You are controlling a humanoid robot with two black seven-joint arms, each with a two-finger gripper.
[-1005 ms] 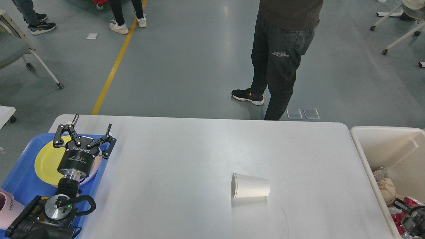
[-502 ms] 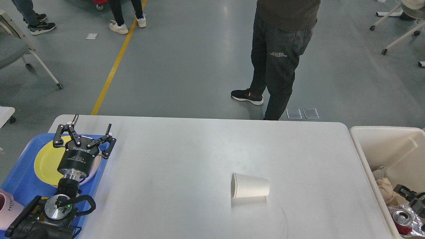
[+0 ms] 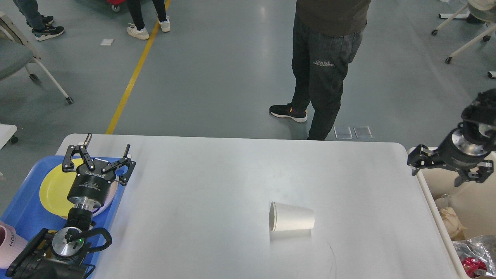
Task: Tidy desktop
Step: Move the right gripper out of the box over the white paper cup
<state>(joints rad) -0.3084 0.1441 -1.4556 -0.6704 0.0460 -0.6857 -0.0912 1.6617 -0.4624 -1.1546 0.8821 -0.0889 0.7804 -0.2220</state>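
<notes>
The white desktop (image 3: 217, 182) fills the lower part of the head view. A white paper cup (image 3: 292, 221) lies on its side right of the middle, mouth toward the left. My left gripper (image 3: 108, 142) hovers open over the blue tray (image 3: 23, 211) at the left edge, holding nothing. My right gripper (image 3: 445, 172) hangs above the far left corner of the cream bin (image 3: 428, 197) at the right edge, with its fingers spread open and empty. It is well apart from the cup.
A yellow plate (image 3: 54, 186) and a pink cup (image 3: 9, 242) sit on the tray. The bin holds crumpled paper (image 3: 449, 221), foil and a red can (image 3: 474, 267). A person (image 3: 321, 66) stands just behind the desktop's far edge.
My right arm has risen out of the bin to above its far left corner. The red can now lies among the rubbish. The left arm and the paper cup have not moved.
</notes>
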